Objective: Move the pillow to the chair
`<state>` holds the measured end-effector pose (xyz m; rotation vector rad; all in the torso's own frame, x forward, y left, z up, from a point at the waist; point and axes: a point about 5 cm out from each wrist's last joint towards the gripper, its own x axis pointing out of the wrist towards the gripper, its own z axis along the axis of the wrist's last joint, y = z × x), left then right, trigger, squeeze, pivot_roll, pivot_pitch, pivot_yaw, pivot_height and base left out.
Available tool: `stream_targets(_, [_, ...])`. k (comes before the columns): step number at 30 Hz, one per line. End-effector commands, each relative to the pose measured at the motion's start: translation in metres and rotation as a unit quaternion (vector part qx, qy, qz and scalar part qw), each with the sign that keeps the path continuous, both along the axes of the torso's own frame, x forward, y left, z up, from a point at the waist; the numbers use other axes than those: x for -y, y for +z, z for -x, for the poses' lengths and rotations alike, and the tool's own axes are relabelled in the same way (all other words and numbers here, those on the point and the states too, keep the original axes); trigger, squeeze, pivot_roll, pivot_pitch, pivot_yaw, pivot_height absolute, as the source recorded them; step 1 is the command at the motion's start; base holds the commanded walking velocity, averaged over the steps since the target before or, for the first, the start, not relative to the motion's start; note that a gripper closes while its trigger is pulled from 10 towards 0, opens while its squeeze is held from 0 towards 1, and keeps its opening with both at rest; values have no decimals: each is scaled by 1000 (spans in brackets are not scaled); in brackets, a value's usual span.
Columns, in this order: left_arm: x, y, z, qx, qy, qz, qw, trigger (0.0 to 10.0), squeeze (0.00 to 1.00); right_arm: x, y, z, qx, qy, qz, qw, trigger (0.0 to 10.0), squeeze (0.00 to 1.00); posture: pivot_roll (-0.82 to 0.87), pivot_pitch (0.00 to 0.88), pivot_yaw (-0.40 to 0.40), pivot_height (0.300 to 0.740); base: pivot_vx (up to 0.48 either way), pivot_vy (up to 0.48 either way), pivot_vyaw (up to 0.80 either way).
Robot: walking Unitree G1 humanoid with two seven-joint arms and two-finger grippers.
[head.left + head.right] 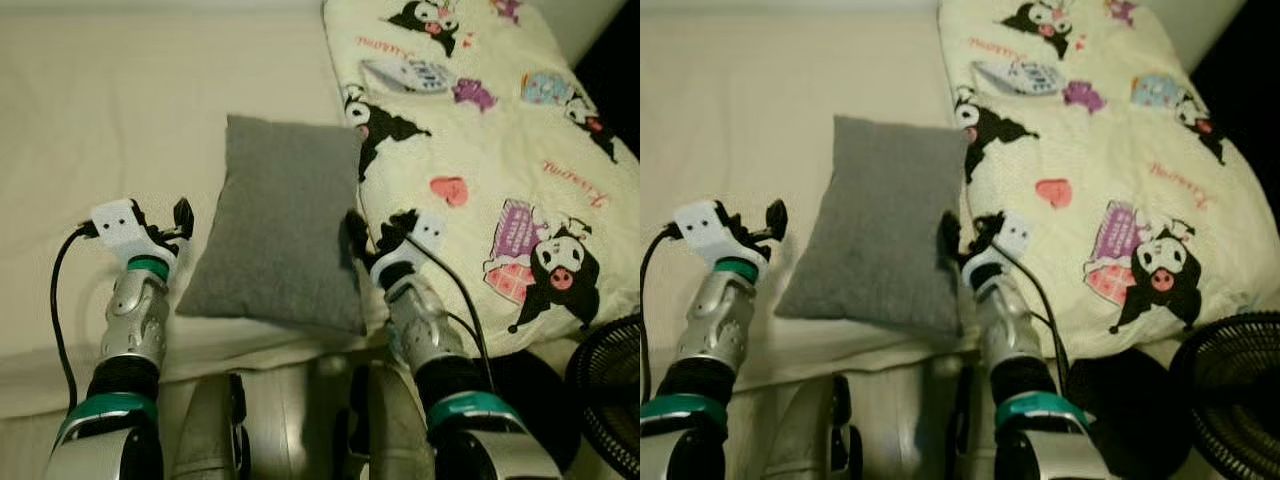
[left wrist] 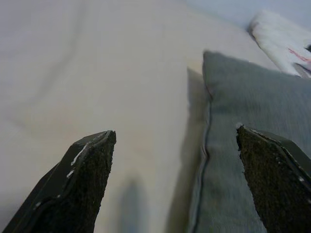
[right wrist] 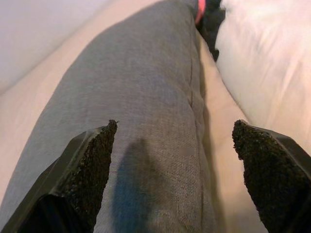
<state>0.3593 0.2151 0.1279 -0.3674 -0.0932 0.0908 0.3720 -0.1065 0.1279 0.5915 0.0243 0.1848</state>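
Pre-grasp, I'd say: grey pillow (image 1: pixel 275 232) lies on the bed (image 1: pixel 110 120), left gripper (image 2: pixel 177 187) & right gripper (image 3: pixel 172 174) each wide open astride 1 side edge, holding nothing, contact unclear; next, close both, lift.

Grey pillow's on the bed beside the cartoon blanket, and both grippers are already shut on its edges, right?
Not quite. The grey pillow lies beside the cartoon blanket, but the left gripper and right gripper are open at its edges, gripping nothing, as both wrist views show.
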Motion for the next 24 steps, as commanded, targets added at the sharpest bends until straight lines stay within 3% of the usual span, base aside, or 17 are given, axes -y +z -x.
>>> stream_targets(1, [3, -20, 6, -29, -21, 30, 999, 10000, 1000, -2, -12, 3, -29, 2, -26, 999, 10000, 1000, -31, 349, -23, 611, 0, 0, 0])
stream_targets(7, [16, -33, 9, -38, -63, 73, 995, 10000, 1000, -9, -18, 7, -35, 19, -35, 999, 10000, 1000, -45, 360, -25, 611, 0, 0, 0])
stream_targets(11, [23, -44, 9, -54, -68, 116, 989, 10000, 1000, -17, -26, 12, -44, 40, -42, 997, 10000, 1000, -62, 358, -26, 611, 0, 0, 0])
stream_targets(14, [25, -47, 10, -61, -70, 124, 988, 10000, 1000, -20, -28, 14, -46, 47, -44, 997, 10000, 1000, -65, 359, -26, 611, 0, 0, 0])
stream_targets(15, [30, -51, 10, -67, -80, 154, 983, 10000, 1000, -32, -30, 19, -48, 83, -49, 994, 10000, 1000, -81, 363, -24, 611, 0, 0, 0])
stream_targets(19, [37, -52, 9, -70, -94, 175, 978, 10000, 1000, -51, -33, 27, -50, 146, -44, 987, 10000, 1000, -90, 362, -22, 611, 0, 0, 0])
stream_targets(24, [46, -54, 9, -71, -126, 208, 967, 10000, 1000, -63, -39, 35, -61, 190, -42, 979, 10000, 1000, -96, 365, -23, 611, 0, 0, 0])
